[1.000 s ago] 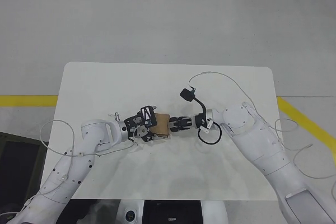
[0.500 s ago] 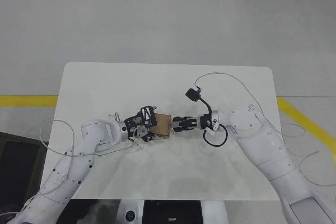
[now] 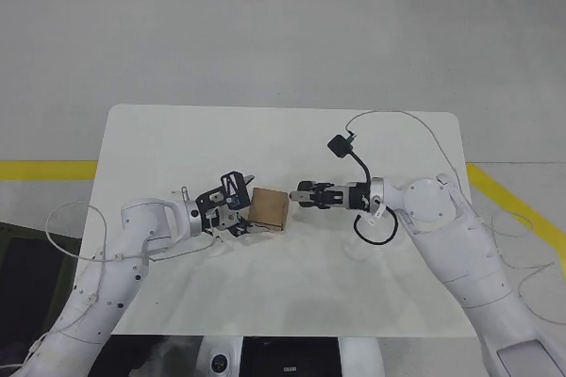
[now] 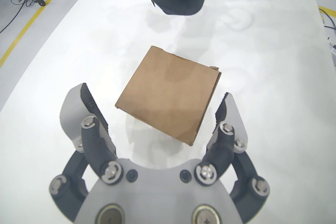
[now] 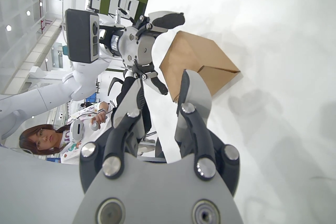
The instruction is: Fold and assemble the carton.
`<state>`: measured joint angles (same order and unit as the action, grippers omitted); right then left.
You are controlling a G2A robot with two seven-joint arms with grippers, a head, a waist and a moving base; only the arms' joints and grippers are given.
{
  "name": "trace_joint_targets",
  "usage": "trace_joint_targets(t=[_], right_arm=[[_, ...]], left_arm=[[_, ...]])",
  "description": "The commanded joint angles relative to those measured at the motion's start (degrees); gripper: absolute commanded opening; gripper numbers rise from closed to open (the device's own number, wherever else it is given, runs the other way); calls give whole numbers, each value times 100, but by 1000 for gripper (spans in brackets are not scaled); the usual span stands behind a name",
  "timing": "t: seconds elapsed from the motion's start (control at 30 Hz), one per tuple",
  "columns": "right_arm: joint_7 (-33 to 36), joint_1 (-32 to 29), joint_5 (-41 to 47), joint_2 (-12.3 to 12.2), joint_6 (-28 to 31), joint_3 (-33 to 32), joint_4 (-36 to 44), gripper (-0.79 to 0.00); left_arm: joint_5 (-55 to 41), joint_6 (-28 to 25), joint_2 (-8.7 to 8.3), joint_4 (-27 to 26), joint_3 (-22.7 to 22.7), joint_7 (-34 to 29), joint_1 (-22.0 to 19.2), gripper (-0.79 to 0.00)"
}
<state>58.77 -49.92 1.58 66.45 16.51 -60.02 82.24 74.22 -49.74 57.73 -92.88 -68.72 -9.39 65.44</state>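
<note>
The brown carton (image 3: 267,209) stands folded into a closed box at the middle of the white table (image 3: 170,141), touched by neither gripper. My left gripper (image 3: 236,202) is just left of it, open, its fingers spread wider than the carton (image 4: 170,104) lying beyond them. My right gripper (image 3: 300,195) hovers a short way right of the box, open by a narrow gap and holding nothing. In the right wrist view the carton (image 5: 197,59) shows a seam along one side, with the left gripper (image 5: 168,54) open behind it.
A thin white cable (image 3: 396,122) loops over the table's far right part, near the right arm's black wrist camera (image 3: 340,144). Yellow floor tape (image 3: 38,170) runs along both sides of the table. Bare table surface lies all around the carton.
Both grippers have drawn back from the carton: the left one moved left, the right one pulled away to the right. The carton now stands free.
</note>
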Motion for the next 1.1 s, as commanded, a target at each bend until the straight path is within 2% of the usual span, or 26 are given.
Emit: trace_joint_targets(t=[0.0,0.17,0.27,0.43,0.5,0.8,1.07], right_arm=[[-85,-57,-16,-23,178,-99,25,0],[-353,-159,139,-55,958,-309,-113,0],[-552,-120,67,-68,1621,-417,-238,0],[-992,115,-557,-104,2624,-649,-512,0],[-1224,205,-943,-127,2853,-781,-595,0],[-1995,383,-2643,-259,3189,-1354,-249,0],[-3049,211,-3927,-345,3259,-1845,218,0]], left_arm=[[-266,-122,-36,-38,-202,-28,67,0],[-887,-161,-116,-232,-691,-249,188,0],[-1160,-77,-148,-309,-898,-456,187,0],[-1443,79,-178,-275,-1080,-797,-27,0],[-1609,132,-182,-155,-1118,-919,-190,0],[-2022,209,-220,350,-1260,-1420,-950,0],[-2412,119,-275,549,-1378,-1738,-1356,0]])
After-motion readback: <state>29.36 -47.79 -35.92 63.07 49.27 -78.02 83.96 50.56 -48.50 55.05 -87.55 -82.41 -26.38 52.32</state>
